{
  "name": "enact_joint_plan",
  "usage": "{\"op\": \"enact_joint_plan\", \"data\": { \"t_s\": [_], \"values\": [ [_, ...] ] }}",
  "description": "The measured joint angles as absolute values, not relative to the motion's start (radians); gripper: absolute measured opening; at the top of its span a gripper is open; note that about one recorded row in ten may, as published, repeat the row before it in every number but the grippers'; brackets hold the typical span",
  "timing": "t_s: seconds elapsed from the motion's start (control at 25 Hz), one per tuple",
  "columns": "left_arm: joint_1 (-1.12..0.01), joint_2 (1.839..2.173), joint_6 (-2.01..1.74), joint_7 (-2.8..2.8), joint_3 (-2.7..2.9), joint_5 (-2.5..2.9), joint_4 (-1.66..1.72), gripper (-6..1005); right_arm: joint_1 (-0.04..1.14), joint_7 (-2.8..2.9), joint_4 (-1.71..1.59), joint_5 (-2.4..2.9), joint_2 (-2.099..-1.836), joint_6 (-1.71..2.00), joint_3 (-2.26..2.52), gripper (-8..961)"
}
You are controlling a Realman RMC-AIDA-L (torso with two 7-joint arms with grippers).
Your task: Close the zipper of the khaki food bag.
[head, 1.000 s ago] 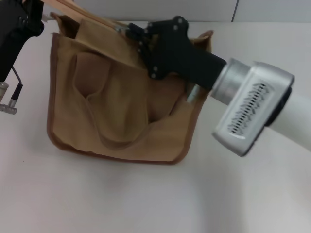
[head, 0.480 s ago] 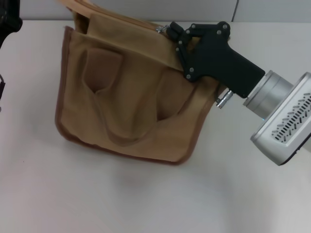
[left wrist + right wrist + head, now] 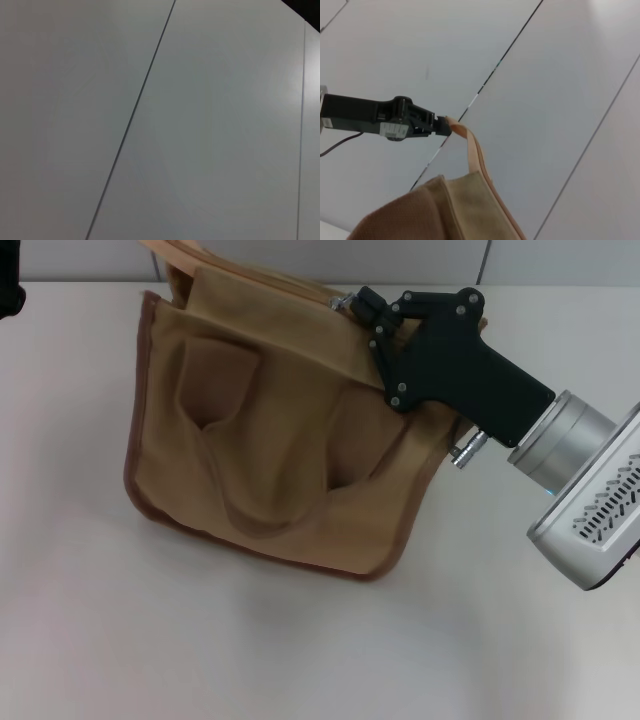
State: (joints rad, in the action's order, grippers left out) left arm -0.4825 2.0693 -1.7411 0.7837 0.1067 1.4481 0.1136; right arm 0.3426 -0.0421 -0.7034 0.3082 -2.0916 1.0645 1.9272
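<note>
The khaki food bag (image 3: 270,450) is seen shifted rightward on the table (image 3: 200,640) since a second ago, the right gripper (image 3: 362,308) clamped on its zipper (image 3: 338,302) pull; farther off, the left gripper (image 3: 442,126) is closed on a handle (image 3: 472,145), so closing appears underway.

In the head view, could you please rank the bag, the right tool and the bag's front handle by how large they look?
1. Bag, largest.
2. Right tool, counting its black body at the bag's top right edge; it sits nearer the camera, so its real size is unsure.
3. Front handle, smallest, though close to the tool's body.
</note>
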Motion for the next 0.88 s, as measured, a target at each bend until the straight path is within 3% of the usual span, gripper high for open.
{"op": "enact_joint_plan", "data": {
  "t_s": [0.28,0.88],
  "values": [
    [-0.434,2.068,-1.759,0.777,0.128,1.464,0.161,26,0.349,-0.034,-0.712,0.308,-2.091,1.065,1.931,5],
    [-0.401,2.049,-1.766,1.258,0.139,1.473,0.233,562,0.358,-0.018,-0.721,0.31,-2.089,1.069,1.936,6]
  ]
}}
